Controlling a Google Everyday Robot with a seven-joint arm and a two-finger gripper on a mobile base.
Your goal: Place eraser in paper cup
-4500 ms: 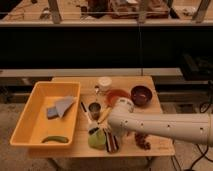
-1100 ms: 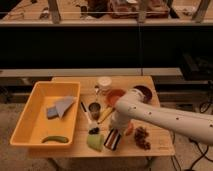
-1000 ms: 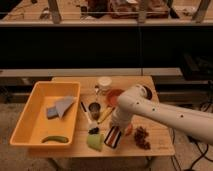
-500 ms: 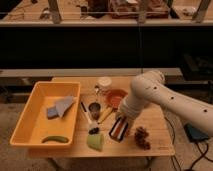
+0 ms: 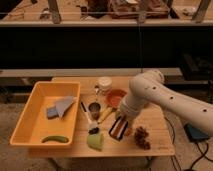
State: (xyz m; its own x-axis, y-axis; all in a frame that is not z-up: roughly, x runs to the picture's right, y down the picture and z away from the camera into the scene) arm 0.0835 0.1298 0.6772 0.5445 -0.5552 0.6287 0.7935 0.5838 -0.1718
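A low wooden table (image 5: 159, 142) stands before dark shelving. Over its front middle, the gripper (image 5: 121, 118) has its fingers clamped on the top end of the flat eraser (image 5: 118, 128), striped black, red and white, which hangs tilted. A small dark metal cup (image 5: 94, 108) stands just left. The small white-cream round paper cup (image 5: 104, 83) stands apart at the far edge.

Table (image 5: 159, 132), yellow bin (image 5: 30, 112); paper cup (image 5: 104, 84) (gripper (image 5: 121, 118) holds eraser (image 5: 118, 128) above)
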